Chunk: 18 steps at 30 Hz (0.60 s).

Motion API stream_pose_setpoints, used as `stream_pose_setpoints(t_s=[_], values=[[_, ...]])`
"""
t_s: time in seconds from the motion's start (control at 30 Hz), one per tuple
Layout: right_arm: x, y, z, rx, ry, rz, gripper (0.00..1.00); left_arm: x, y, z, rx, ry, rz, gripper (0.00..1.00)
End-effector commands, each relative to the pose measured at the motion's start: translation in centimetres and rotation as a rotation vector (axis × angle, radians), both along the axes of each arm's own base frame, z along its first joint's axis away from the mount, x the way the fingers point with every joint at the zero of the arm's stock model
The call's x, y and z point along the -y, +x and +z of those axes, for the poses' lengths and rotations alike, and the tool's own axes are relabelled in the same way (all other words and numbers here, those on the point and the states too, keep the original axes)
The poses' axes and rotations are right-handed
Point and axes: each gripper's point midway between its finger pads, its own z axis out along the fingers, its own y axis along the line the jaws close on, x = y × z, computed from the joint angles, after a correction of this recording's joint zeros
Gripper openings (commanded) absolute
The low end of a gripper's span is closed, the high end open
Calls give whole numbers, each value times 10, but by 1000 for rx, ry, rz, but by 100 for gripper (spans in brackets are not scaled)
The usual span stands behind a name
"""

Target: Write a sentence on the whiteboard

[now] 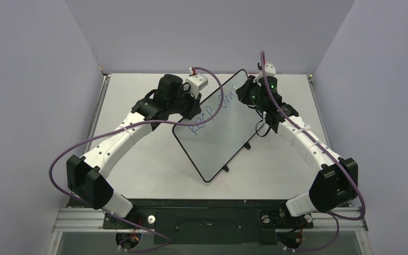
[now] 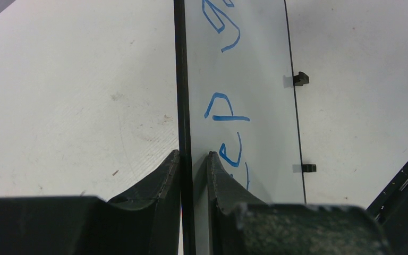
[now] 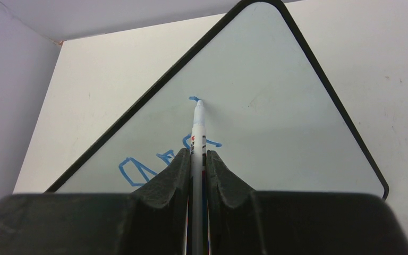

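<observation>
The whiteboard [image 1: 220, 133] is held tilted and turned diagonally over the table, its black-rimmed edge [image 2: 181, 79] clamped between the shut jaws of my left gripper [image 2: 193, 155] at the board's upper left side. Blue lettering of the sentence [image 1: 208, 114] runs along that side; "eep" and further strokes [image 2: 224, 111] show in the left wrist view. My right gripper [image 3: 196, 154] is shut on a white marker [image 3: 198, 127], whose tip touches the board at a fresh blue stroke [image 3: 194, 99] near the far corner. Other blue letters [image 3: 135, 170] lie partly hidden behind its fingers [image 3: 176, 170].
Two small black clip feet [image 2: 300, 79] [image 2: 308, 168] stick out from the board's near long edge. The white table [image 1: 138, 164] is walled by lavender panels on three sides. A black rail [image 1: 207, 210] with both arm bases runs along the near edge.
</observation>
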Motion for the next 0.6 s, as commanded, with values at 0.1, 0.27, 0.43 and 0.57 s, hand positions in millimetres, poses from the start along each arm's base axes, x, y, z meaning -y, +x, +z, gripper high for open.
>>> stream_pose_setpoints(t_s=[0.1, 0.27, 0.43, 0.57], values=[[0, -12, -15, -20, 10, 24, 0, -2, -2, 1, 60, 63, -47, 0], [4, -19, -28, -40, -4, 20, 0, -2, -2, 1, 60, 63, -48, 0], [10, -21, -34, -47, -21, 1, 0, -1, -3, 1, 59, 62, -50, 0], [14, -19, -34, -46, -22, -12, 0, -1, -2, 1, 59, 63, -50, 0]])
